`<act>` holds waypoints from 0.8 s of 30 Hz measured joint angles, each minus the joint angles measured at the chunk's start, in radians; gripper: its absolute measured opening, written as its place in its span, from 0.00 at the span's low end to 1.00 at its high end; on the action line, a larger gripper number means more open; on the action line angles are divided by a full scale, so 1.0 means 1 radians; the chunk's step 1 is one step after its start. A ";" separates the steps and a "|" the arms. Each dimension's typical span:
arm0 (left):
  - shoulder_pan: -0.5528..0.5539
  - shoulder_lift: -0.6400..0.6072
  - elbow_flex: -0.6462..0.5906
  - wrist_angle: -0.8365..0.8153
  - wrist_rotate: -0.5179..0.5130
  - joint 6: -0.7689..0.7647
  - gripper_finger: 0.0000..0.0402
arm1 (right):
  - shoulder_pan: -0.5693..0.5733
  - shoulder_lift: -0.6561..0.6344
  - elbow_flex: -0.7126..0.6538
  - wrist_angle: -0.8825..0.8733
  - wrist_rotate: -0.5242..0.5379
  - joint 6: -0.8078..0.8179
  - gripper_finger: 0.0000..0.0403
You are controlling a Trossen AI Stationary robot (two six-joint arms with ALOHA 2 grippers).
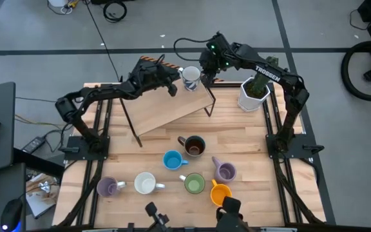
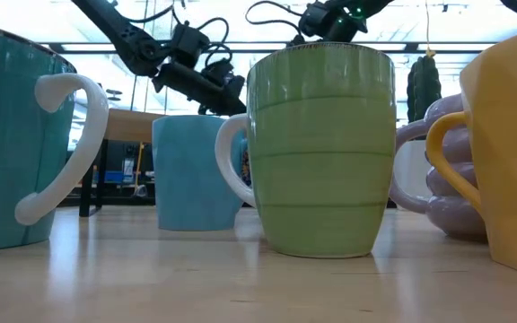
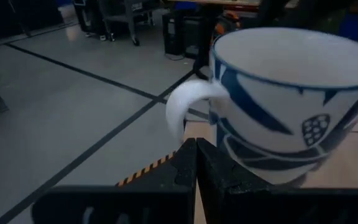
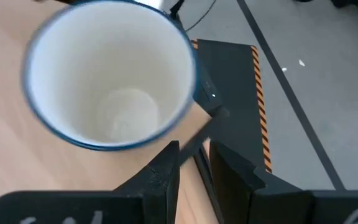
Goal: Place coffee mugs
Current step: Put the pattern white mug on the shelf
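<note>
A white mug with a blue pattern (image 1: 189, 77) stands upright on a raised wooden shelf (image 1: 166, 109). It fills the upper right of the left wrist view (image 3: 291, 99) and shows from above in the right wrist view (image 4: 110, 74). My left gripper (image 1: 171, 87) is shut, level at the mug's handle side (image 3: 196, 165). My right gripper (image 1: 206, 75) hovers just right of the mug, its fingers narrowly open (image 4: 194, 165) and empty. Seven mugs rest on the table: dark brown (image 1: 194, 145), blue (image 1: 172, 160), purple (image 1: 225, 171), green (image 1: 194, 183), orange (image 1: 219, 193), white (image 1: 145, 183) and purple (image 1: 107, 187). My left gripper's shut fingers (image 3: 188, 171) lie level against or just short of the mug's lower wall (image 3: 241, 158), under its handle (image 3: 188, 102). Whether they touch it, I cannot tell. My right gripper touches nothing.
A white hexagonal pot with a cactus (image 1: 253, 93) stands at the shelf's right end, close under the right arm. The shelf rests on thin black legs (image 1: 210, 103). In the low view the green mug (image 2: 321, 152) hides the shelf mug. Bare tabletop lies left of the brown mug (image 1: 140, 151).
</note>
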 joint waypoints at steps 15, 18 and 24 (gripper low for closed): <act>0.010 0.006 0.009 0.021 -0.039 0.041 0.03 | 0.049 0.000 0.000 -0.023 0.097 -0.007 0.23; 0.010 -0.021 0.008 -0.030 -0.032 0.077 0.03 | 0.045 -0.003 0.000 -0.048 0.091 0.003 0.23; -0.006 -0.085 0.008 -0.224 0.035 0.148 0.03 | 0.058 -0.004 -0.006 -0.074 0.076 0.011 0.23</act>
